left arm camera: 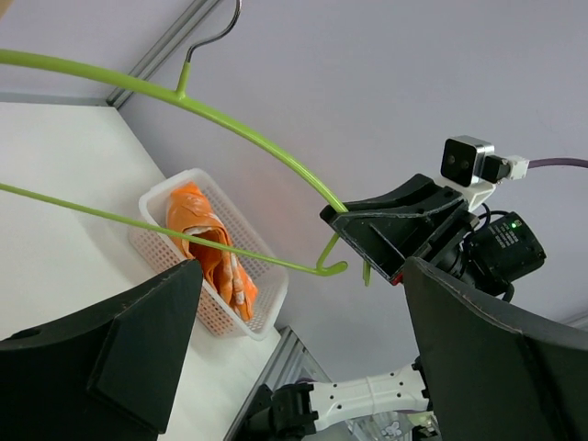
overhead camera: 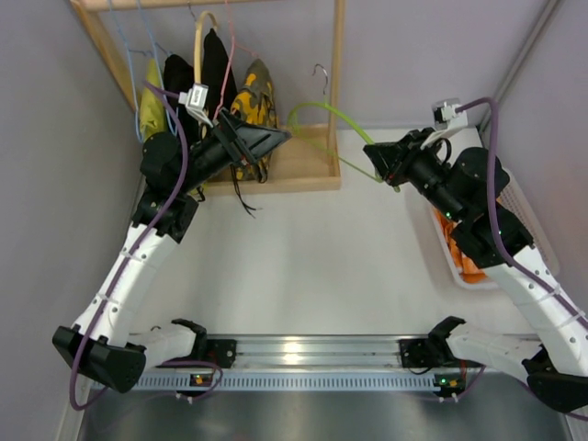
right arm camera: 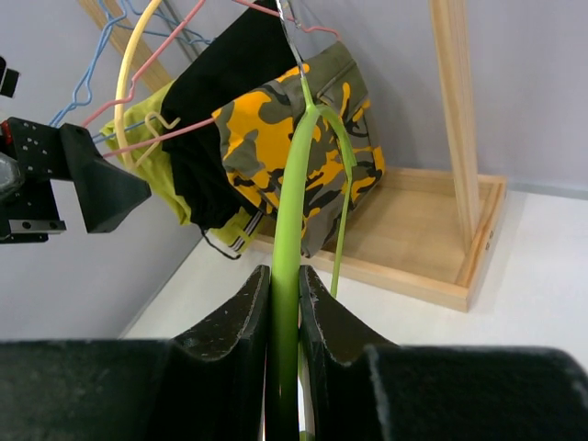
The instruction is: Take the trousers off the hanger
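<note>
The lime-green hanger (overhead camera: 354, 124) hangs bare in the air over the table's far side, with its metal hook up. My right gripper (overhead camera: 378, 158) is shut on its right end, and the green rod is pinched between the fingers in the right wrist view (right arm camera: 285, 271). The orange trousers (overhead camera: 469, 266) lie bunched in the white basket (overhead camera: 447, 262), off the hanger; they also show in the left wrist view (left arm camera: 207, 243). My left gripper (overhead camera: 276, 138) is wide open and empty at the hanger's left end. In its own view (left arm camera: 303, 266) the hanger (left arm camera: 180, 92) runs just beyond its fingertips.
A wooden rack (overhead camera: 294, 165) stands at the back left, holding the yellow-and-black camouflage garment (overhead camera: 253, 106), black garments, a yellow-green garment (overhead camera: 150, 110) and wire hangers. The basket sits at the right edge under my right arm. A metal rail (overhead camera: 303, 354) runs along the near edge.
</note>
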`<state>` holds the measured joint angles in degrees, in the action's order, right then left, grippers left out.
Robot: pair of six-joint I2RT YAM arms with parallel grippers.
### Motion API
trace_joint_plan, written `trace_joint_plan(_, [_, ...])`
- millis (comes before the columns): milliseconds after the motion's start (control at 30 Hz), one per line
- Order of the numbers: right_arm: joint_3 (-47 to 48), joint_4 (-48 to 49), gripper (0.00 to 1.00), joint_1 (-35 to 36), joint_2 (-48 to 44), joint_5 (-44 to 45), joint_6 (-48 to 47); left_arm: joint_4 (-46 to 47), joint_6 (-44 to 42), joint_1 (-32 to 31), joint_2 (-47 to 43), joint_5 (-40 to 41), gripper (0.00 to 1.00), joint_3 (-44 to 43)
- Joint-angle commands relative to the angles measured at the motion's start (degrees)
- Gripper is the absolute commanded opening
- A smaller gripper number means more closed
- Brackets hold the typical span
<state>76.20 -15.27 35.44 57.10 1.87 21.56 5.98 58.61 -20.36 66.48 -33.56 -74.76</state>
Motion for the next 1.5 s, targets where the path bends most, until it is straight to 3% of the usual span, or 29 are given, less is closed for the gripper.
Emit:
trace_joint_plan(0, [3.9,7.4,0.0,-0.6,0.4,1.6,-1.5,1.6,2.3,0.2,-1.0,-0.1,0.95,1.0])
trace_joint_plan(67, [4.4,8.6,0.0,-0.5,0.9,1.2,-1.4,1.6,4.4,0.2,-0.4,-0.1,0.87,1.9])
trace_joint_plan(167, [4.7,9.6,0.0,-0.6,1.6,0.1,-0.6,1.7,7.3,-0.7,1.6,1.0,0.84,1.8])
trace_joint_plan(500, [3.9,11.1,0.0,-0.6,2.2,-1.9,1.8,4.4,12.2,-8.2,13.3,4.1,0.91,-9.9])
trace_joint_plan(800, [2.1,10.3,0.0,0.0,1.9,-7.5,4.4,4.5,12.1,-11.7,20.7,7.5,0.88,-17.9])
trace_joint_plan(1033, [-1.9,11.0,0.0,0.5,1.2,-15.6,7.6,4.4,11.6,-12.7,23.2,7.6,0.61,-18.0])
trace_joint_plan(1133, [-2.6,11.1,0.0,0.6,1.4,-18.9,9.3,4.5,11.9,-12.7,23.3,7.4,0.34,-17.7])
trace_joint_plan(1167, [-2.7,10.9,0.03,0.6,1.5,-19.3,9.7,4.5,12.1,-12.8,23.4,7.3,0.25,-17.7])
trace_joint_plan(1200, [-2.8,10.4,0.12,0.5,1.6,-19.5,10.1,4.4,12.1,-12.7,23.3,7.1,0.12,-17.7])
trace_joint_plan(1233, [-2.8,10.1,0.21,0.5,1.9,-20.3,10.9,4.5,12.3,-12.7,23.3,6.9,0.06,-17.7])
trace_joint_plan(1267, [-2.7,9.7,0.43,0.5,2.0,-20.5,11.2,4.4,12.4,-12.8,23.2,6.7,0.02,-17.6])
trace_joint_plan(1367, [-2.6,8.4,0.77,0.2,3.2,-23.0,14.4,4.6,13.2,-12.8,22.6,5.4,0.0,-16.9])
trace_joint_plan(1433, [-3.0,9.4,0.82,-0.4,3.8,-26.0,17.4,5.3,13.9,-12.8,21.9,4.8,0.0,-15.8])
trace_joint_plan(1467, [-3.5,10.7,0.77,-0.9,3.7,-27.3,18.4,5.4,14.0,-12.8,21.6,4.3,0.0,-15.4])
